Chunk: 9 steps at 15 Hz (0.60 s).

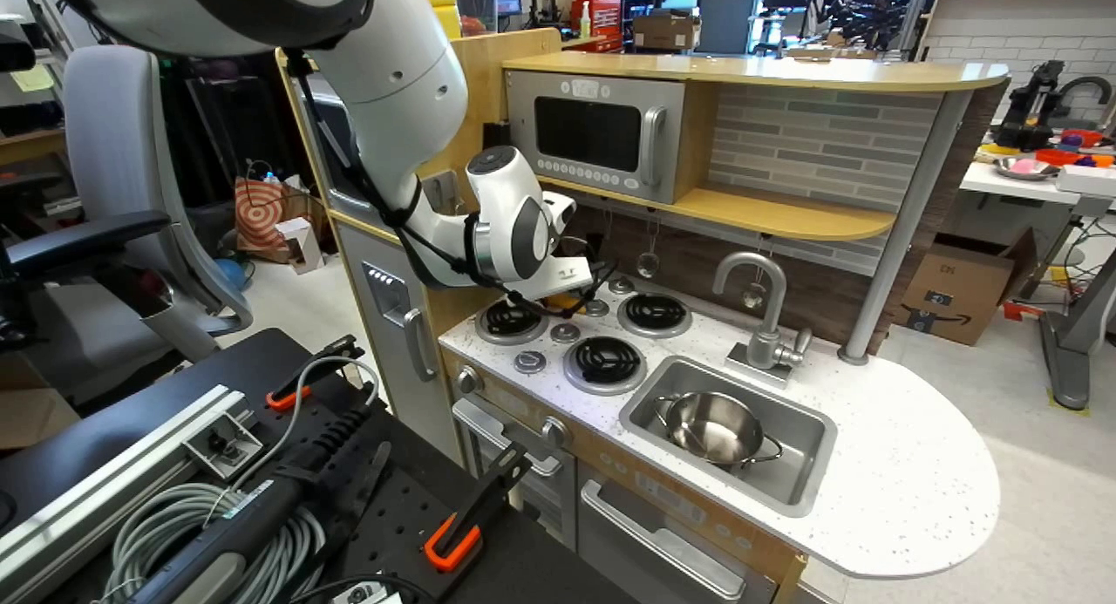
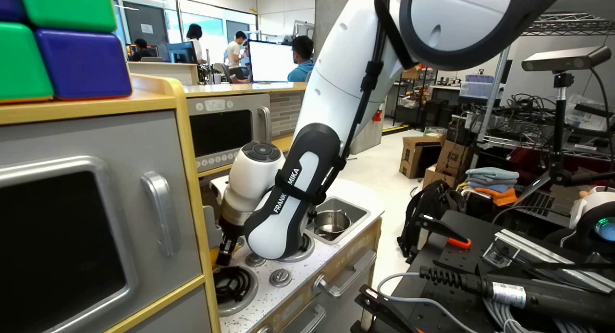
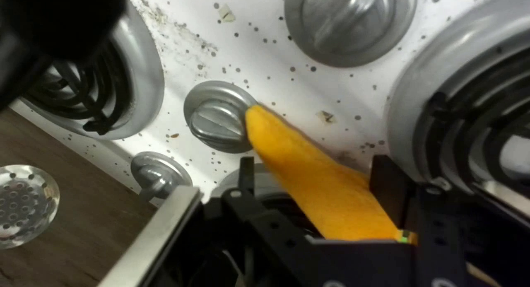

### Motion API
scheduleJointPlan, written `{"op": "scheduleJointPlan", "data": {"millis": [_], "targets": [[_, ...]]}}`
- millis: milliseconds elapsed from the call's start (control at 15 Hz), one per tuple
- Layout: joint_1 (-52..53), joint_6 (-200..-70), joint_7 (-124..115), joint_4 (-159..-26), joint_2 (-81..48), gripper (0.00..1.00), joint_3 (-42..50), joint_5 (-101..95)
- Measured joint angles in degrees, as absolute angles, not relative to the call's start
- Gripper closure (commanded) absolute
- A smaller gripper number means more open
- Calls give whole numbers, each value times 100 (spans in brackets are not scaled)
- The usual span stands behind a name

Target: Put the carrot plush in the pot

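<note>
The carrot plush (image 3: 323, 187) is orange-yellow. It lies slanted on the stovetop among the burners and knobs, its narrow tip by a silver knob in the wrist view. In an exterior view only a bit of the carrot plush (image 1: 568, 301) shows under the wrist. My gripper (image 3: 312, 167) is open around the carrot's thick part. The right finger is close against it; a gap shows at the left finger. The carrot's lower end is hidden by the gripper. The shiny silver pot (image 1: 715, 425) stands inside the sink basin, and it also shows in an exterior view (image 2: 331, 222).
The steel sink (image 1: 800, 478) is set in the white counter, with a faucet (image 1: 767, 316) behind it. Black burners (image 1: 606, 360) and raised knobs (image 1: 530, 362) surround the carrot. A microwave (image 1: 593, 133) and shelf overhang the back, with utensils (image 1: 648, 264) hanging below.
</note>
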<state>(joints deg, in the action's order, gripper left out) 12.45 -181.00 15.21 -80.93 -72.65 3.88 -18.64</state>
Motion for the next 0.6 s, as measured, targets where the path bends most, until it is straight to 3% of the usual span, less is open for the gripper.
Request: {"op": "scheduleJointPlan", "data": {"millis": [333,467,600], "targets": [[1123,-17766,1314,-7769,-7452,95,243,-1748],[1010,-17658,1274,-7685,-7477,100,129,-1713],[904,-17651,1257,-7660,-7479,99,48,-1660]]}}
